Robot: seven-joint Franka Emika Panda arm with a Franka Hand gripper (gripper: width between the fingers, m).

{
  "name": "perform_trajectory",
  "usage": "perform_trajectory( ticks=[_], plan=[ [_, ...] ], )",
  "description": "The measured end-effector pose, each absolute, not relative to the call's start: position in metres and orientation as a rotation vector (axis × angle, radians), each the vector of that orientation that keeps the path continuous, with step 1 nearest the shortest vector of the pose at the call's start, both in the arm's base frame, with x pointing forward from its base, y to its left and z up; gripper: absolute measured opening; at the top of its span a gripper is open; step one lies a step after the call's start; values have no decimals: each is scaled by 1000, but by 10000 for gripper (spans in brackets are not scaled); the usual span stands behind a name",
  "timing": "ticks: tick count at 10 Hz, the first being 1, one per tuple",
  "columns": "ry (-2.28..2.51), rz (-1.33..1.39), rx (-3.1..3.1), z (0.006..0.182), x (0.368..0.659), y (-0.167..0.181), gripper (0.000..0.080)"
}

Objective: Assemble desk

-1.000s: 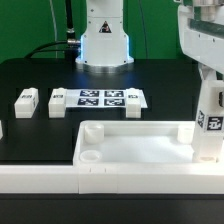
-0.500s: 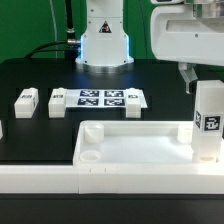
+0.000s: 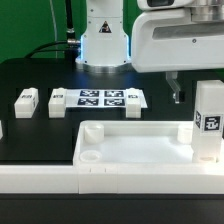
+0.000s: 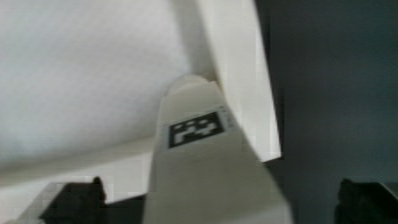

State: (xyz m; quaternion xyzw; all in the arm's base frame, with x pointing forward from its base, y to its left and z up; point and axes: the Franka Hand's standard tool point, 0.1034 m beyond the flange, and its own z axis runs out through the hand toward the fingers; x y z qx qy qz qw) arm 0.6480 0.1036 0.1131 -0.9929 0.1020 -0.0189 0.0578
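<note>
Background, exterior view: green backdrop is seen behind a black worktop, with the white robot base set at the far side.
Marker board: the flat white marker board is laid on the worktop in front of the robot base.
Loose legs: two white block legs are laid side by side on the worktop, towards the exterior view's left of the marker board, the nearer one touching it.
Tabletop: the white tray-like tabletop is laid flat at the near side, rim upward; round corner sockets are seen at its end on the exterior view's left.
Rail: a long white rail is seen along the near edge, just beside the tabletop.
Upright leg: one leg is stood upright at the tabletop's corner on the exterior view's right, a black-and-white marker shown on its face. How deep it is seated cannot be told.
Gripper: the gripper is hung above that corner. One dark finger is seen beside the leg's top and apart from it; the other is not made out.

Wrist view, leg: the upright leg is looked down on, its marker plainly shown.
Wrist view, tabletop: the tabletop's floor and its raised rim are seen beyond the leg, with dark worktop outside the rim.
Wrist view, gripper: two dark fingertips are seen, one on each side of the leg, with a gap left on both sides. The jaws are spread wide and nothing is held.
</note>
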Motion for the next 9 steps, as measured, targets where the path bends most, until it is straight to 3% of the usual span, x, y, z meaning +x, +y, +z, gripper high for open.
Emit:
perform_trajectory(
  ticks=[3, 5, 6, 7, 9],
  plan=[
    [108, -92, -3027, 117, 656, 100, 649],
    [137, -91, -3025, 117, 656, 100, 401],
    [285, -82, -3012, 117, 656, 99, 401],
    [359, -77, -3002, 117, 656, 99, 290],
    [593, -58, -2964, 116, 656, 98, 290]
  ],
)
